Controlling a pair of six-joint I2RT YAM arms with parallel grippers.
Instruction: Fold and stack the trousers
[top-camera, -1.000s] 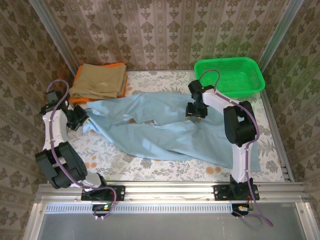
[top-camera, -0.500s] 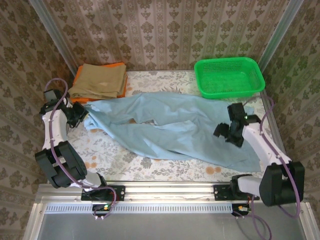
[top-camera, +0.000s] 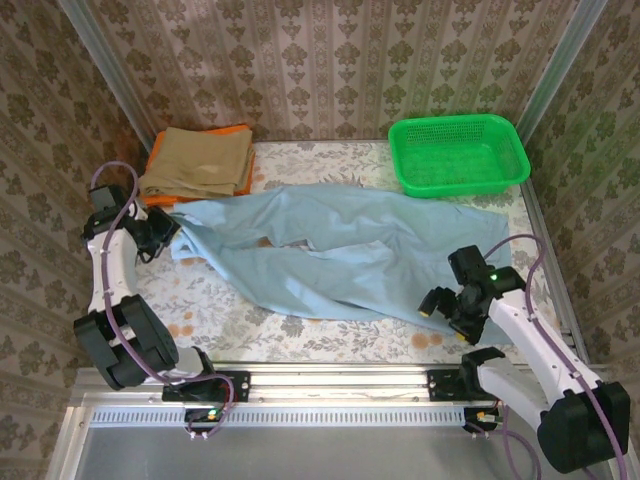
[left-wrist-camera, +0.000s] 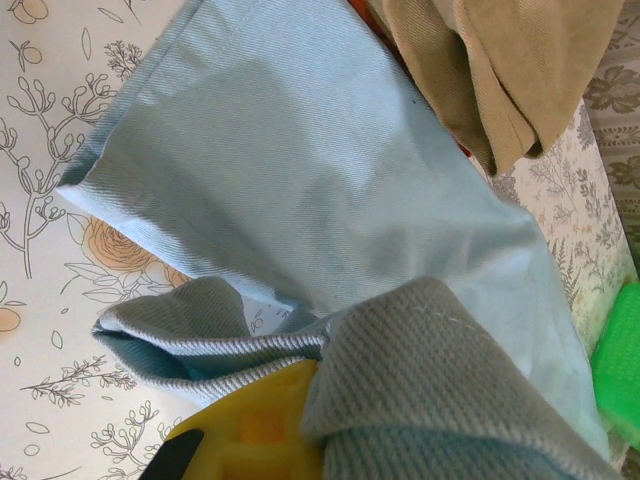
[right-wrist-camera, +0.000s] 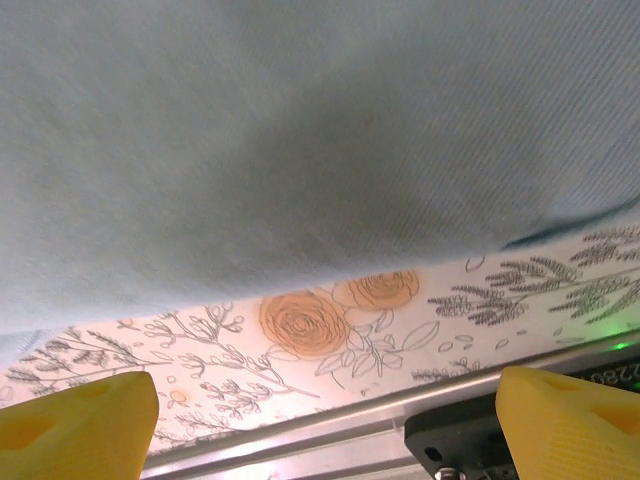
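- Since one second ago, the right end effector (top-camera: 445, 302) has travelled from the middle of the trousers (top-camera: 330, 255), close to the green basket (top-camera: 455, 122), to the near right part of the worktop (top-camera: 220, 300). The left end effector (top-camera: 163, 232) has stayed at its place.
- The right end effector stands open: its two yellow fingers (right-wrist-camera: 70, 425) are wide apart and nothing is between them.
- Just beyond the right end effector lies the near edge of the light blue cloth. Below it are the flowered worktop and the metal rail (right-wrist-camera: 300, 425).
- The left end effector is closed on one end of the trousers. In the left wrist view the blue fabric is folded over its yellow finger (left-wrist-camera: 250, 425).
- The trousers lie spread and wrinkled across the worktop, from the left end effector towards the right end effector.
- Beyond the left end effector, folded khaki trousers (top-camera: 200, 160) rest on an orange cloth (top-camera: 157, 165). The blue fabric reaches just beside them.
- The green basket stands far beyond the right end effector, well apart from it.
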